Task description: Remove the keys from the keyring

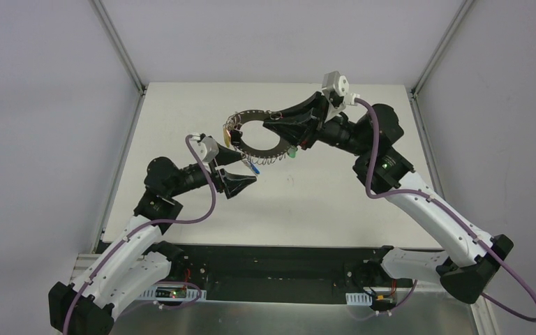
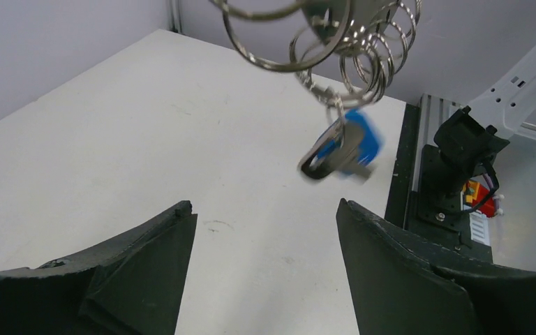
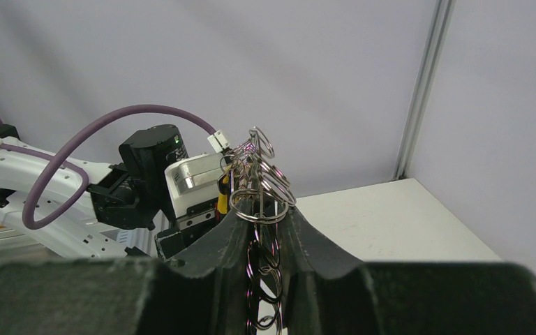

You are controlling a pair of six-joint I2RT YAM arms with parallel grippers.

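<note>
While the white table (image 1: 307, 209) lay beneath, the right gripper (image 1: 269, 125) held the keyring (image 1: 250, 114) aloft over its far middle, jaws pinched tight on the ring's right rim. The left gripper (image 2: 263, 206) hung on the near left side of the ring, jaws wide apart with nothing between them. The flat ring looked stiff, and light enough for that edge pinch. Its wire loops (image 2: 384, 49) appeared springy and slick. A blue key (image 2: 349, 143) dangled from one loop, free to swing, so its plastic head seemed the surest place to grip.
</note>
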